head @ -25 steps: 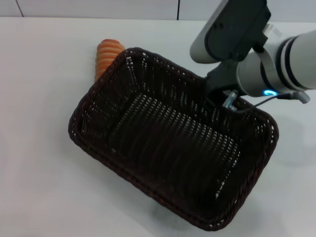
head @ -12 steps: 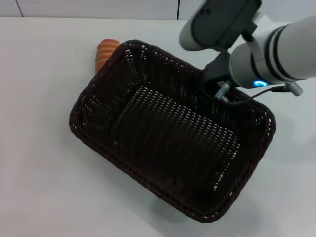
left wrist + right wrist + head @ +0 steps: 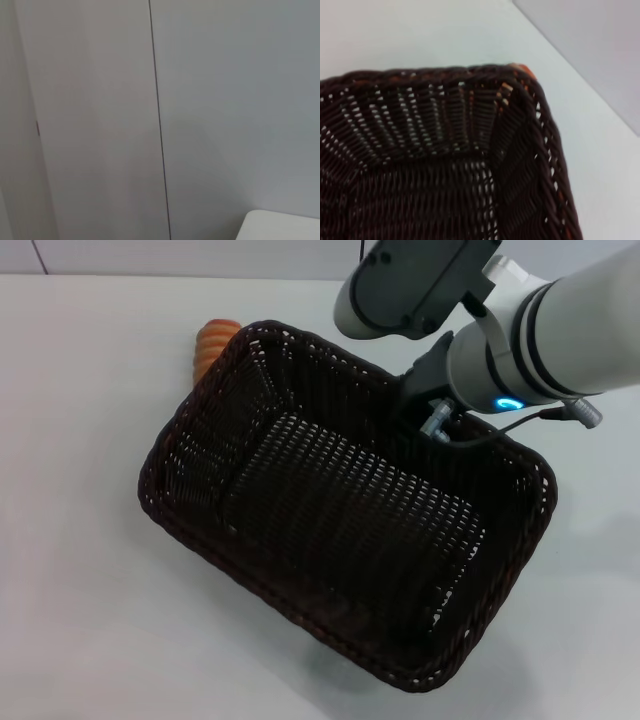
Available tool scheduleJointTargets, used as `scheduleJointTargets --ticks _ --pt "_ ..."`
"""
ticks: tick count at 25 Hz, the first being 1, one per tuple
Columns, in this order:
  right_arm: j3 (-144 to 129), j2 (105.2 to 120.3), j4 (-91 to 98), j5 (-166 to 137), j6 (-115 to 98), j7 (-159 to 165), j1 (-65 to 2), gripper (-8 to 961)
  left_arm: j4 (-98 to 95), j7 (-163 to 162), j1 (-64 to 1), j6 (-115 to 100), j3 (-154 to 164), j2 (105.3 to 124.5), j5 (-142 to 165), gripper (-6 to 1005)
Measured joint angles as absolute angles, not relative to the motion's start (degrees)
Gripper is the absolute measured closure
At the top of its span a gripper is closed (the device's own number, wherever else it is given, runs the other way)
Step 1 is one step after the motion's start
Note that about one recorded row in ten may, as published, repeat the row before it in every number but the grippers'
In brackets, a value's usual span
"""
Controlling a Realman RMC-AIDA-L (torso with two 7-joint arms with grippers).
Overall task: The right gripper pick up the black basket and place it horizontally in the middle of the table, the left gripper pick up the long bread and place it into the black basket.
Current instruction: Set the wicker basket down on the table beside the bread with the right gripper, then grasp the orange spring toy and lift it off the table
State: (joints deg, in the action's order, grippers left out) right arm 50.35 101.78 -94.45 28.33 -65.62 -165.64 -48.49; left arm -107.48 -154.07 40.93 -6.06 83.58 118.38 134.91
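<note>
The right gripper [image 3: 425, 410] is at the far rim of the black basket [image 3: 340, 510], at about one o'clock from the basket's middle in the head view; its fingers are hidden behind the arm's casing and the weave, so whether it is pinching the rim cannot be told. The basket lies skewed on the white counter [image 3: 80, 570], its long axis running from ten o'clock to four o'clock, not yet horizontal. The long bread [image 3: 212, 348] lies at eleven o'clock, pressed against or just beside the basket's far-left corner and partly hidden by it. The likely trouble: turning or dragging the basket could shove the bread along the counter, or ride up over it, since the two sit so close. A hold on one rim of so large a basket may also let it tilt or slip. The right wrist view shows the basket's inner corner [image 3: 500, 130] close up, with a sliver of orange bread [image 3: 522, 70] just outside the rim, which confirms how tight that contact is. The left wrist view shows only a blank wall panel [image 3: 225, 100]; the left gripper appears nowhere.
</note>
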Motion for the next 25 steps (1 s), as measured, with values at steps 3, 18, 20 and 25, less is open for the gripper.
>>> scheduleJointTargets --ticks 3,18,20,25 --pt "51.1 103.46 -95.3 24.7 -67.6 -165.6 -47.9 711 -107.6 -154.1 41.1 -6.1 83.6 118.39 134.9 140" --pt "58.7 106.27 -106.8 15.8 -60.9 -165.5 -34.6 485 -109.4 -154.0 42.5 -6.1 83.3 118.39 134.9 141" --pt "60.6 106.53 -109.0 15.3 -54.4 -165.5 -29.0 486 -109.9 -153.8 42.5 -5.8 83.2 118.45 134.9 141" --pt "63.5 108.45 -111.7 10.5 -39.4 -165.4 -15.9 502 -110.6 -153.9 42.5 -5.7 82.9 118.47 134.9 141"
